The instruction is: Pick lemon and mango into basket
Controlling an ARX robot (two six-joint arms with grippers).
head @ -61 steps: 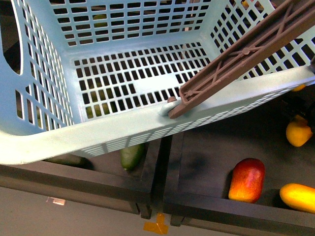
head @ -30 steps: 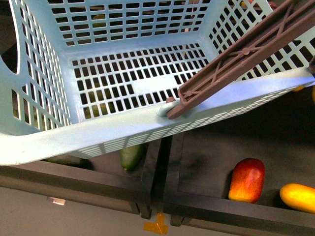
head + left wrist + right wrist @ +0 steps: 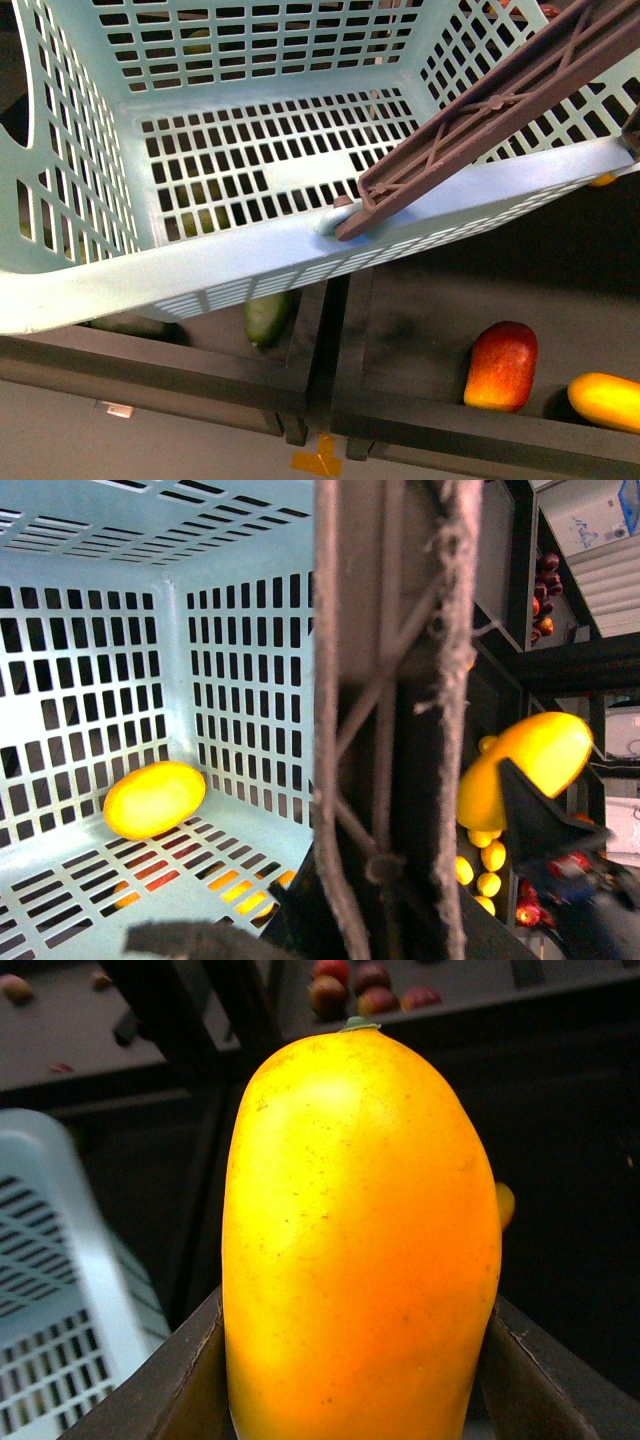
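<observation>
Grey-brown swing handle [image 3: 350, 680] hides left gripper's jaws: can't tell. Right gripper [image 3: 355, 1380] clamps smooth yellow-orange oval mango [image 3: 360, 1220], lower end cut off. Small yellow oval lemon [image 3: 155, 798] inside blue-green slotted plastic basket [image 3: 180, 570].

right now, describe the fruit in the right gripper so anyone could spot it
Find the light blue-green basket; beside it the right gripper holds the mango. It is smooth, yellow shading to orange, unlike the dark red fruits behind it.
</observation>
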